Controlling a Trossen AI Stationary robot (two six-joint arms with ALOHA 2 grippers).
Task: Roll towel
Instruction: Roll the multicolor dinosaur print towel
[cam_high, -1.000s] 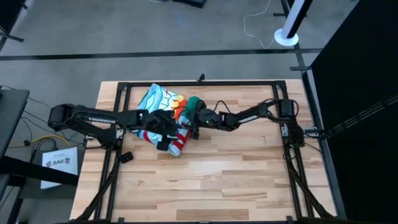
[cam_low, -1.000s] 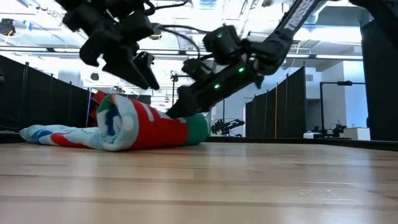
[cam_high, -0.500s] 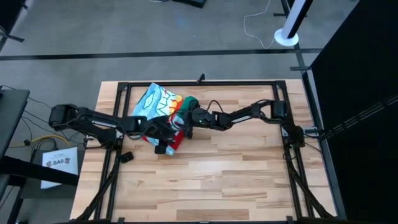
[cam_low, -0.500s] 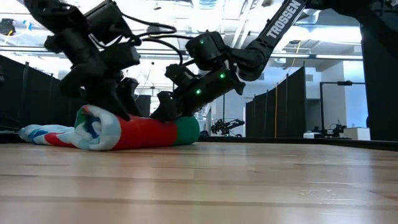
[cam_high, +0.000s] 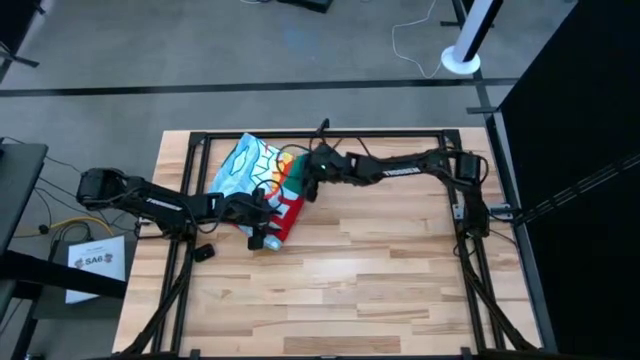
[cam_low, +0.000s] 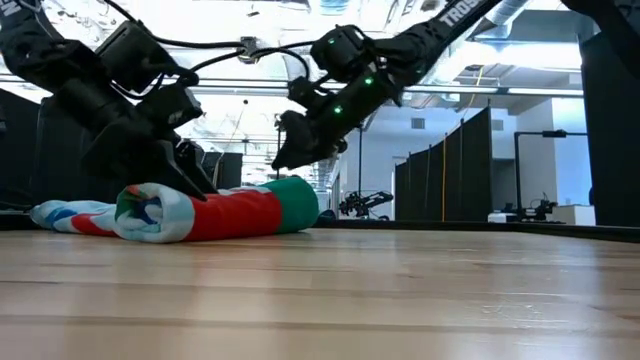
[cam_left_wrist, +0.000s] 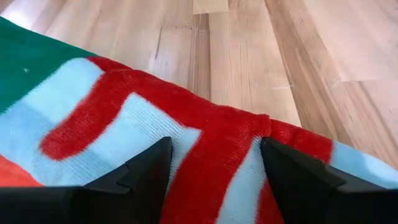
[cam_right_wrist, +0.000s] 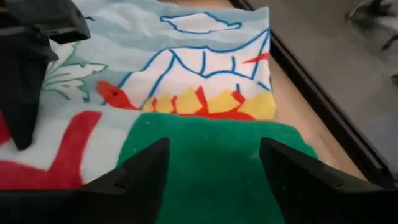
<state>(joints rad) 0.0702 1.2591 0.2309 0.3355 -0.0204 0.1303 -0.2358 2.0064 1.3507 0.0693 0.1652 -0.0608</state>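
Observation:
The towel (cam_high: 262, 178) lies at the table's far left, its near part wound into a roll (cam_low: 215, 210) of green, red and light blue. Its printed far part (cam_right_wrist: 186, 56) lies flat on the wood. My left gripper (cam_low: 192, 178) is open and down on the roll's red and light-blue near end. My right gripper (cam_low: 285, 155) is open and hovers a little above the roll's green far end (cam_right_wrist: 211, 155), apparently touching nothing. My left gripper is open, and its fingers (cam_left_wrist: 146, 177) rest on top of the roll's red and light-blue near end (cam_left_wrist: 214, 165). They come slanting down from the table's left and straddle a hump of the cloth. The roll lies on the table.
A black metal frame (cam_high: 320, 133) runs round the table's edges. A small black object (cam_high: 203, 252) lies on the wood near the left arm. Bare tabletop (cam_high: 340, 290) stretches toward the near and right edges.
My left gripper has come down onto the roll's near end. My right gripper pushed the green end toward the table's left, then rose and drew back toward the far edge. The roll has turned over onto the flat part, toward the far left.

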